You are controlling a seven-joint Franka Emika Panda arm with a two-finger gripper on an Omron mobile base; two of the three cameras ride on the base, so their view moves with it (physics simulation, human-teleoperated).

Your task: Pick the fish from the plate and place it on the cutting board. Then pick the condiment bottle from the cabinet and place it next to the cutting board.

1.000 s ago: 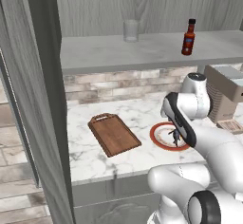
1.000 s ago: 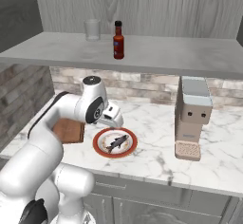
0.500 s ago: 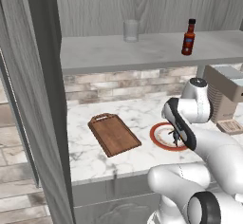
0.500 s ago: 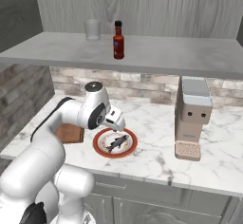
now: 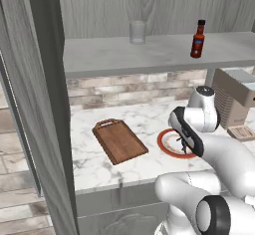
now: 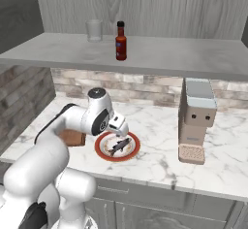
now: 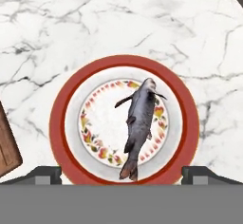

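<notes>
Lowered closer over the plate [image 7: 57,123], the fingers [image 7: 45,174] stand wide open and empty; they should straddle the fish [image 7: 140,123] mid-body.

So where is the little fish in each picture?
Left base view: the fish is on the plate, partly hidden by the robot's arm, right of the cutting board.
Right base view: the fish lies on the plate, low and left of middle.
Hand view: the fish lies across the plate's middle, right of center.
Shared landmark: the red-rimmed plate.
</notes>
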